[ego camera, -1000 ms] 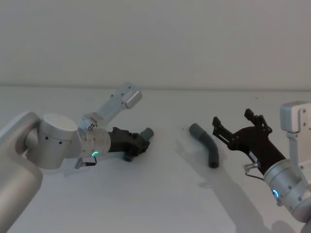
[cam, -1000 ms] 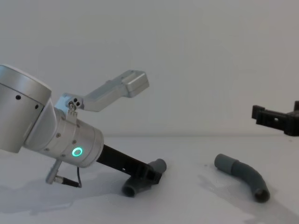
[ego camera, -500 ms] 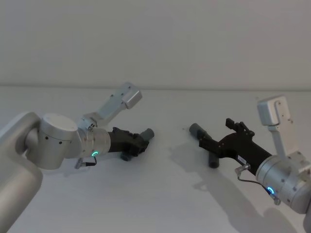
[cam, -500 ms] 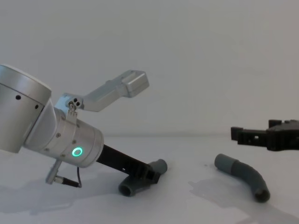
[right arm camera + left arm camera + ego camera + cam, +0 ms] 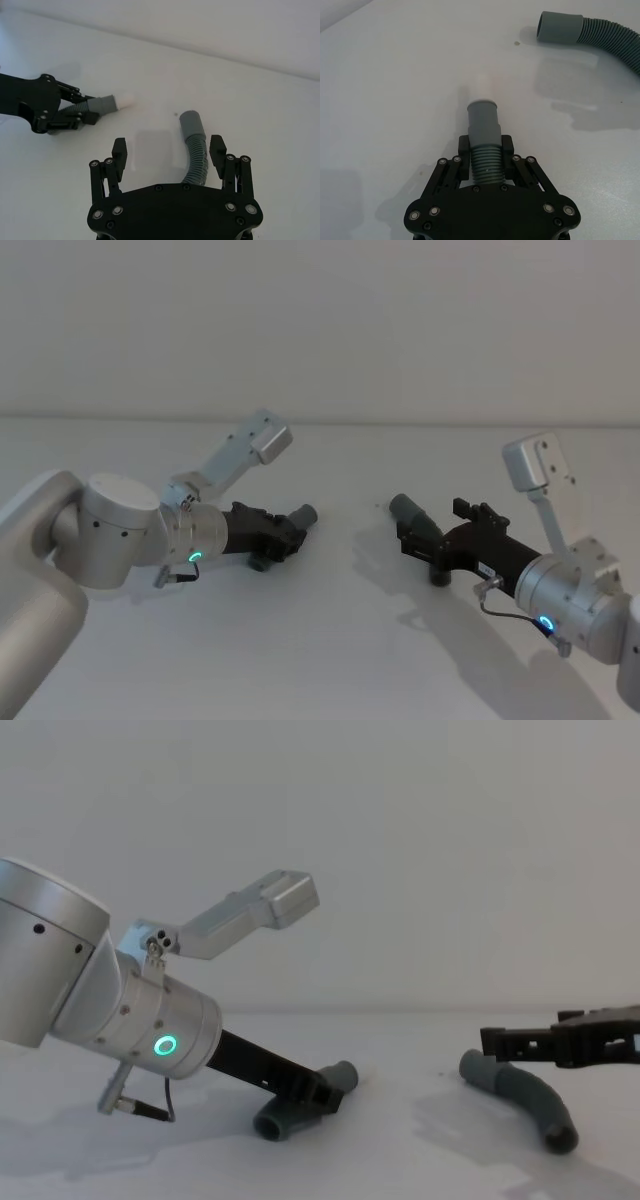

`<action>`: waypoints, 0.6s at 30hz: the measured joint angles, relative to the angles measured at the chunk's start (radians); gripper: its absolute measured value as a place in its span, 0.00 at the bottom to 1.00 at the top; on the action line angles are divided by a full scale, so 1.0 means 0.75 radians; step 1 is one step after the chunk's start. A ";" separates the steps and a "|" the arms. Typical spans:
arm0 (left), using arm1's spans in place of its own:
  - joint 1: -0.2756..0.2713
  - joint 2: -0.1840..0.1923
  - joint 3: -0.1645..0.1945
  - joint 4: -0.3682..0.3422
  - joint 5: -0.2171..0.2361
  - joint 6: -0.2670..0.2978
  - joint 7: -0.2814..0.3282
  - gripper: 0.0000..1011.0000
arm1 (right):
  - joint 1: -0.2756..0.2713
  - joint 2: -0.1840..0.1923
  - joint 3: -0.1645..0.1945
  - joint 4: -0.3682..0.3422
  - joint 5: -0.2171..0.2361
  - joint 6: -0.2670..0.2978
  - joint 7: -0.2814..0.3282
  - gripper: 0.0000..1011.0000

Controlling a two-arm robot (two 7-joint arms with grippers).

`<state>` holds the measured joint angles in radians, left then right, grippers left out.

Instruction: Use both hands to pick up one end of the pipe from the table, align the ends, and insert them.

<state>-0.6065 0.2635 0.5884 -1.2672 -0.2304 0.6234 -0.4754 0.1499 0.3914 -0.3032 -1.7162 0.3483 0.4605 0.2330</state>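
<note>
My left gripper [image 5: 284, 536] [image 5: 485, 156] is shut on the ribbed part of one grey pipe piece [image 5: 484, 120] [image 5: 338, 1076]. That piece stays low at the table [image 5: 330, 650], and its smooth collar end [image 5: 305, 513] sticks out past the fingertips. The other curved pipe piece [image 5: 410, 510] [image 5: 530, 1098] lies on the table to the right, round collar mouth [image 5: 190, 120] toward the middle. My right gripper [image 5: 436, 528] [image 5: 168, 150] [image 5: 530, 1038] hangs open just over it, one finger on each side of its ribbed middle, not touching it.
The white table runs back to a pale wall. Open surface lies between the two pipe pieces and in front of them. In the right wrist view the left gripper [image 5: 65, 112] and its pipe piece show farther off.
My right gripper has swung left and dropped until it straddles the right pipe piece. The left gripper and its piece have barely shifted.
</note>
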 joint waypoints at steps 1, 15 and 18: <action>0.000 0.000 0.000 0.000 0.000 0.000 0.000 0.34 | 0.003 -0.002 0.000 0.004 0.000 0.009 -0.001 0.99; 0.000 0.000 0.000 0.000 0.000 0.000 0.000 0.34 | 0.061 -0.043 -0.018 0.084 -0.007 0.097 -0.006 0.99; 0.000 0.000 0.000 0.000 0.000 0.000 0.000 0.34 | 0.072 -0.049 -0.026 0.101 -0.014 0.107 -0.004 0.99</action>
<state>-0.6065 0.2634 0.5884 -1.2673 -0.2303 0.6233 -0.4754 0.2041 0.3545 -0.3226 -1.6404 0.3377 0.5405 0.2300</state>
